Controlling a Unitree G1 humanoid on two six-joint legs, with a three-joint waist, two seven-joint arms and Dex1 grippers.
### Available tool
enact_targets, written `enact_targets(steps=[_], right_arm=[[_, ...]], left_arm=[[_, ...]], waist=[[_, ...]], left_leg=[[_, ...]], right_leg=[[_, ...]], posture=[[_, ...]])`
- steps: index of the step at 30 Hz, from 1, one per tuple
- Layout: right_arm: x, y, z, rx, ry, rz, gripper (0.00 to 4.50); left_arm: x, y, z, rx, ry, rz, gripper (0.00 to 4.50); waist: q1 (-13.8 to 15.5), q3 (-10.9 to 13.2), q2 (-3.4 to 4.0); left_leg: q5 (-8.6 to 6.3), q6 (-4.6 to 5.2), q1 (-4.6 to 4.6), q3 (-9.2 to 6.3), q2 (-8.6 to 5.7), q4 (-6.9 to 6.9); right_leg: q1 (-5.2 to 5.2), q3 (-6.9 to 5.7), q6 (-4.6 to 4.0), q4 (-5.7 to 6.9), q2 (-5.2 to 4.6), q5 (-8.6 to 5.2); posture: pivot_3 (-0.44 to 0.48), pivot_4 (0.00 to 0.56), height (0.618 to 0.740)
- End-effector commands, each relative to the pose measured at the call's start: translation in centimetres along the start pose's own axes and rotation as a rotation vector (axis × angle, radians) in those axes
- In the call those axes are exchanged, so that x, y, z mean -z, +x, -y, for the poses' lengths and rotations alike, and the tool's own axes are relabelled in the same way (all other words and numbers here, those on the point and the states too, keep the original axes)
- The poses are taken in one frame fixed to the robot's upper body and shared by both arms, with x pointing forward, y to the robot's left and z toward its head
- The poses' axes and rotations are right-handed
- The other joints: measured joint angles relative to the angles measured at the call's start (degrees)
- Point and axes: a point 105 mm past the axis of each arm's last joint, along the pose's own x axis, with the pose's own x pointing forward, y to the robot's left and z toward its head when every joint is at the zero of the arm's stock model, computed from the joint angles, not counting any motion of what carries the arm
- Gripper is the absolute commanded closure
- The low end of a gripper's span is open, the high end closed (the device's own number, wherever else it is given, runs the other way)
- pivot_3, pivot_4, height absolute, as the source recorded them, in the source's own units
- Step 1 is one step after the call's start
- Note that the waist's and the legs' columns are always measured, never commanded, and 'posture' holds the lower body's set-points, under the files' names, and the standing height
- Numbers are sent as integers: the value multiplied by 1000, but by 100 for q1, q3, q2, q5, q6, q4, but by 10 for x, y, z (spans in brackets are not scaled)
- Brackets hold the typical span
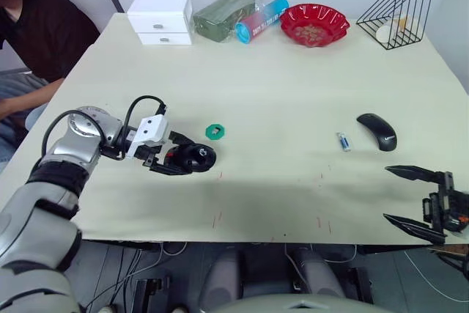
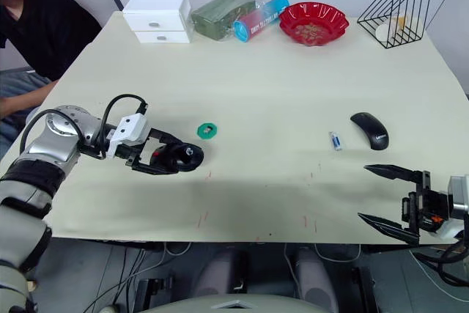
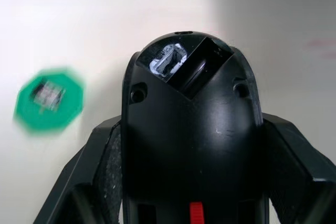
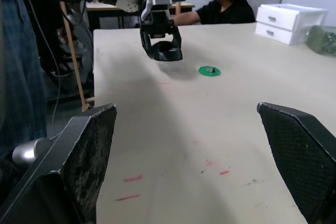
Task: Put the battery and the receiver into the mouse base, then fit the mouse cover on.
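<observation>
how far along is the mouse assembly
Early. Done: nothing is fitted. In hand: the left hand is shut on the mouse base, bay open. Left: the battery and mouse cover lie on the table near the open right hand; receiver unplaced.

A: State the head camera placement.
B: Both eye views look forward and down from above the table's (image 1: 293,93) near edge, covering it through to the far edge.
A: And the wrist cameras?
B: The left wrist view sits very close over the mouse base (image 3: 191,129). The right wrist view looks low across the table toward the left. Both wrist views share the green disc (image 4: 209,71).
</observation>
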Motion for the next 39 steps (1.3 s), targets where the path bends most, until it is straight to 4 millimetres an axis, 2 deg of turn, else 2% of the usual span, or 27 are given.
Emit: enact_targets(steps=[1,6,11,15,18,21,30,39], right_arm=[[-3,0,2,-11,-24,6,0],[-2,0,4,-23,-22,6,0],[-3,0,5,-27,-22,6,0],[-2,-2,4,-25,-20,1,0],[-3,-3,5,-22,-23,-1,0],[-4,-3,5,-20,-26,-3,0],[-8,-2,2,-16,-23,-4,0],[-11,-1,-1,-15,-28,-6,0]], left_arm=[[-24,1,4,4,23,27,1592],[-51,23,10,-39,8,43,1592],[-56,37,18,-49,0,-20,1592],[-64,67,25,-59,-1,-118,1592],[-78,83,27,-61,1,-75,1592],[-86,97,21,-113,-56,-63,1592],[-79,126,34,-41,16,-152,1592],[-75,146,28,-22,63,-173,1592]], waist=[[5,0,0],[0,1,0],[-8,1,1],[-1,1,1],[21,0,1],[8,1,0],[-8,-1,4],[5,-1,4]], left_leg=[[0,0,0,1,0,0],[0,0,-1,-1,0,1],[0,0,1,0,0,1],[0,0,1,-1,0,1],[0,0,1,-1,-3,1],[0,0,1,-3,-3,2],[0,0,9,-5,-3,2],[0,0,7,-4,-3,4]], right_leg=[[0,0,0,-1,0,0],[0,0,0,-1,0,0],[1,1,0,0,1,0],[1,3,0,-1,4,0],[5,5,1,-6,3,0],[6,5,1,-4,4,0],[7,15,0,-3,11,0],[7,16,0,-5,11,0]], posture=[[0,150,740],[0,150,740],[0,150,740],[0,150,740],[0,150,740],[0,150,740],[0,150,740],[0,150,740]])
